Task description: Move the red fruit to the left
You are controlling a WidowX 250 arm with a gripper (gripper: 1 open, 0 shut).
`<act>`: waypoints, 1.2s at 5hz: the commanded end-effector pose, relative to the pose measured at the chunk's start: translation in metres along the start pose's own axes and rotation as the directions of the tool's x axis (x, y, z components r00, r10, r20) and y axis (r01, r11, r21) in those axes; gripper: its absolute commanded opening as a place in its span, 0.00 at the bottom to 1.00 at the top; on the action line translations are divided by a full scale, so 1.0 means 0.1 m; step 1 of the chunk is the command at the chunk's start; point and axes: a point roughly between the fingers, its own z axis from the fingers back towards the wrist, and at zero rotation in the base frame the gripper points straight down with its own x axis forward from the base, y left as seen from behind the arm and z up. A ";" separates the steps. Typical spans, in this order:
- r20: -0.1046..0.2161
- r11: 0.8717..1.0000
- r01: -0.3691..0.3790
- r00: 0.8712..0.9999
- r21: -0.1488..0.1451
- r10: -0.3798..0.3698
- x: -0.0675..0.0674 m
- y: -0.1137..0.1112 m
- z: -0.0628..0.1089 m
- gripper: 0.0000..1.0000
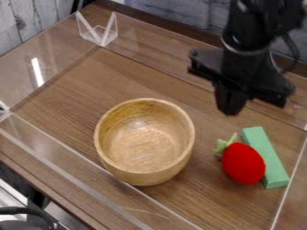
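Note:
The red fruit (243,163), matte with a green leafy top, lies on the wooden table at the right, leaning against a flat green block (267,154). My black gripper (229,105) hangs above and a little left of the fruit, clear of it. Its fingers point down, pressed together with nothing between them. The fruit rests untouched.
A round wooden bowl (145,139) stands left of the fruit. Clear plastic walls (72,171) fence the table at the front and left. A small clear stand (97,29) sits at the back left.

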 end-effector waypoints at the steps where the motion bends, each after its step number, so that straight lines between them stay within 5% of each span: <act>1: 0.051 0.999 -0.030 0.998 -0.033 0.032 0.12 -0.05 0.15 0.00; 2: 0.033 0.999 -0.019 0.999 -0.042 0.020 0.07 -0.08 0.07 1.00; 3: 0.020 0.999 -0.010 1.000 -0.051 0.011 0.05 -0.10 -0.01 0.00; 6: 0.026 0.997 -0.028 0.999 -0.077 0.030 0.11 -0.02 0.18 0.00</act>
